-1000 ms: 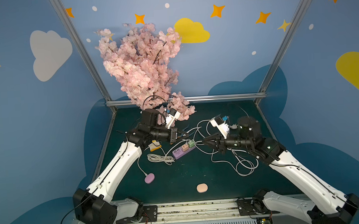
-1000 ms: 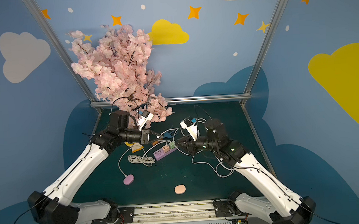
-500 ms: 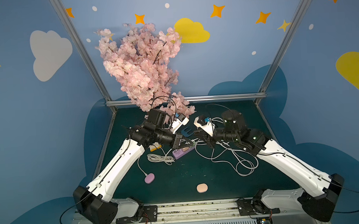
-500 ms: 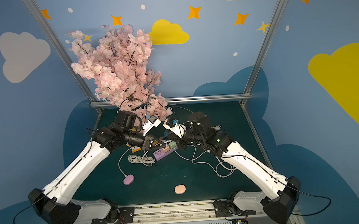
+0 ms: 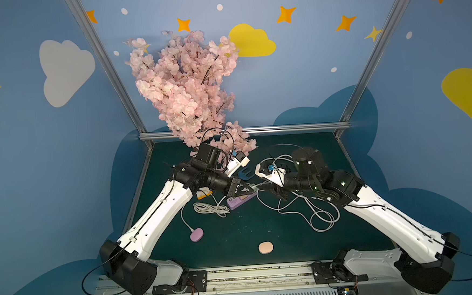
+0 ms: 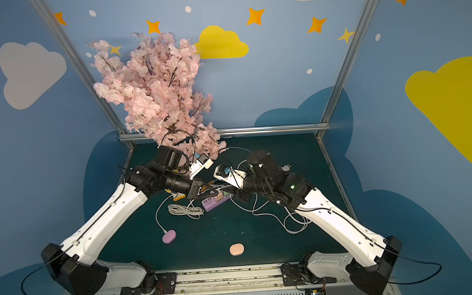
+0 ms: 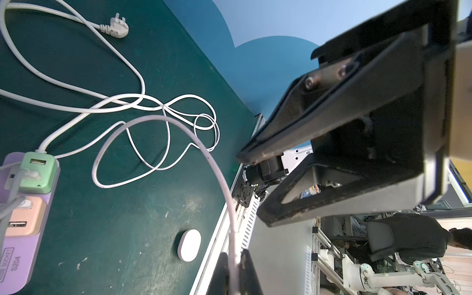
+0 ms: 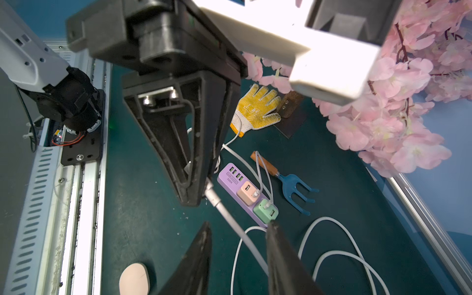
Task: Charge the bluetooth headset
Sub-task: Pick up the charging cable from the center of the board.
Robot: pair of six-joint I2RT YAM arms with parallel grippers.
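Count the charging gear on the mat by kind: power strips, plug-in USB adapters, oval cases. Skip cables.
power strip: 1
USB adapters: 2, peach adapter and green adapter
oval cases: 2, lilac case and peach case
Total: 5

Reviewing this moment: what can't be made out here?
- Plug tip of the white cable: hidden inside the shut left gripper, right wrist view.
- Charging port of the peach case: too small in both top views; case cut off by the frame edge in the right wrist view.
- Label on the power strip: cropped by the edge, left wrist view.
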